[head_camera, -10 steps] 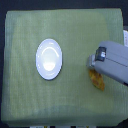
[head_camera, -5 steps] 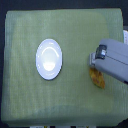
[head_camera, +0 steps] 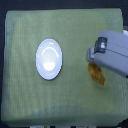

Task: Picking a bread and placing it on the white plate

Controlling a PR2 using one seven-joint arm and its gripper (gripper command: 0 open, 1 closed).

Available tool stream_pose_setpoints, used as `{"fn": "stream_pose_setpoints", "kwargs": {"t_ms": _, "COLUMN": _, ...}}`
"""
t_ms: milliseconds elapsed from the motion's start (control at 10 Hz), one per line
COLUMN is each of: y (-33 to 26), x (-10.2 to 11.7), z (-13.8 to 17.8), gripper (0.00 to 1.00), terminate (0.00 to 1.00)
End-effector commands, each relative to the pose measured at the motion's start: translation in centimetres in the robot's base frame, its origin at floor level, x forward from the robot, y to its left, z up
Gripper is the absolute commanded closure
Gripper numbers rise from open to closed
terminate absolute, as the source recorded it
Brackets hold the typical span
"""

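The white plate [head_camera: 49, 59] lies round and glossy on the green cloth, left of centre in the exterior view, with nothing on it. The bread [head_camera: 97, 74] is a golden-orange piece at the exterior view's right; only its lower part shows below the grey arm. My gripper [head_camera: 95, 64] comes in from the right edge and sits directly over the bread's upper end. Its fingers are hidden under the grey housing, and I cannot tell whether they are open or shut on the bread.
A green woven cloth [head_camera: 30, 100] covers the table almost edge to edge. The grey arm body [head_camera: 112, 52] fills the right side. Dark floor shows along the bottom edge.
The arm and the bread move slightly up the picture at the right across the frames. The plate has not moved.
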Motion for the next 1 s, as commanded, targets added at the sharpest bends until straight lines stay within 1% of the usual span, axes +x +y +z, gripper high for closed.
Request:
{"fn": "stream_pose_setpoints", "kwargs": {"t_ms": 0, "y": 5.0, "x": 3.0, "z": 7.3, "gripper": 1.0, "terminate": 0.0}}
{"fn": "stream_pose_setpoints", "kwargs": {"t_ms": 100, "y": 7.1, "x": 4.2, "z": 8.1, "gripper": 1.0, "terminate": 0.0}}
{"fn": "stream_pose_setpoints", "kwargs": {"t_ms": 200, "y": 9.3, "x": 5.1, "z": 8.2, "gripper": 1.0, "terminate": 0.0}}
{"fn": "stream_pose_setpoints", "kwargs": {"t_ms": 400, "y": 13.8, "x": 6.2, "z": 6.9, "gripper": 1.0, "terminate": 0.0}}
{"fn": "stream_pose_setpoints", "kwargs": {"t_ms": 500, "y": 17.3, "x": 7.2, "z": 5.5, "gripper": 1.0, "terminate": 0.0}}
{"fn": "stream_pose_setpoints", "kwargs": {"t_ms": 800, "y": 22.7, "x": 7.8, "z": 4.2, "gripper": 1.0, "terminate": 0.0}}
{"fn": "stream_pose_setpoints", "kwargs": {"t_ms": 900, "y": 23.5, "x": 8.0, "z": 3.8, "gripper": 1.0, "terminate": 0.0}}
